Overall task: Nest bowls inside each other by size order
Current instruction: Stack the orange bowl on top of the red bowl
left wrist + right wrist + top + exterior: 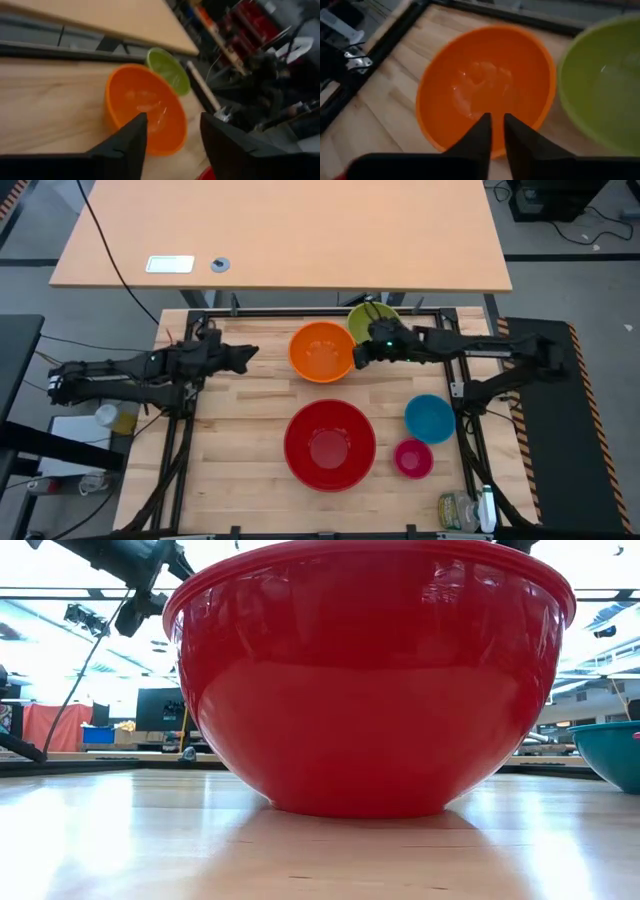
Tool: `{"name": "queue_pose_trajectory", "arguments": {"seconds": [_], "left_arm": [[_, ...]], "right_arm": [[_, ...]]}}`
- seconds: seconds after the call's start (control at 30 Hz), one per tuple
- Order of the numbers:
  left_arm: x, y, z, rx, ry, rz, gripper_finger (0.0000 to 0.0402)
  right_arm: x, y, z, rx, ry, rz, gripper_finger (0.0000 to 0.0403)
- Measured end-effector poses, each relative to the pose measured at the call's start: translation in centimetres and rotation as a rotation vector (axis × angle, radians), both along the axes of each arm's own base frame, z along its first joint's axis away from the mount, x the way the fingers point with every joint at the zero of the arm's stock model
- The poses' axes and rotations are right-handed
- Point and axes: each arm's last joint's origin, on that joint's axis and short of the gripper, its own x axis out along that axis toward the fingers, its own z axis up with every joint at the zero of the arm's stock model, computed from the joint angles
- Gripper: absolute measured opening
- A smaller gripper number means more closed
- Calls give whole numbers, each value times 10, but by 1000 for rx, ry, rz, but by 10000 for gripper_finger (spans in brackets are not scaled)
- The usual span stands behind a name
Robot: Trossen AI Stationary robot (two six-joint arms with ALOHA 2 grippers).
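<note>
Five bowls stand upright on the wooden table. The orange bowl (322, 351) and the lime green bowl (368, 320) are at the far middle, close together. The red bowl (330, 445) is at the near middle, with the blue bowl (430, 418) and the magenta pink bowl (413, 458) to its right. My right gripper (360, 355) is over the orange bowl's right rim, its fingers (485, 131) shut to a narrow slit. My left gripper (248, 355) is open and empty left of the orange bowl (142, 107). My right gripper does not touch the orange bowl. Its shut fingers slant down over the bowl's right rim (445, 147).
A black frame (300, 312) runs along the table's far and side edges. Bottles (462, 510) lie at the near right corner. A second, bare table (280, 235) stands beyond the far edge. There is open wood between the orange and red bowls.
</note>
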Motion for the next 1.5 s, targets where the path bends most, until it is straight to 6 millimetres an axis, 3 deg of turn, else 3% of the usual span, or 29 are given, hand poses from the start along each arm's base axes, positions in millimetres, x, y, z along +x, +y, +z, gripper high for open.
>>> {"name": "queue_pose_trajectory", "arguments": {"seconds": [0.13,0.3,0.4,0.5,0.83,1.3,1.5], "left_arm": [[-3,3,-5,-34,68,-34,238],[-5,3,-10,-45,119,-38,251],[-5,2,-10,-54,126,-57,247],[-5,1,-12,-65,137,-78,242],[-2,-1,-16,-77,186,-104,233],[4,-2,-20,-66,222,-123,233],[5,-2,-20,-42,233,-133,233]], "right_arm": [[9,-8,-19,127,16,-71,148],[17,-12,-35,228,23,-182,244],[22,-13,-48,272,55,-229,273],[24,-12,-60,309,108,-264,276],[37,-13,-88,332,160,-286,200],[42,-15,-86,327,94,-302,32],[49,-18,-81,315,-14,-326,20]]}}
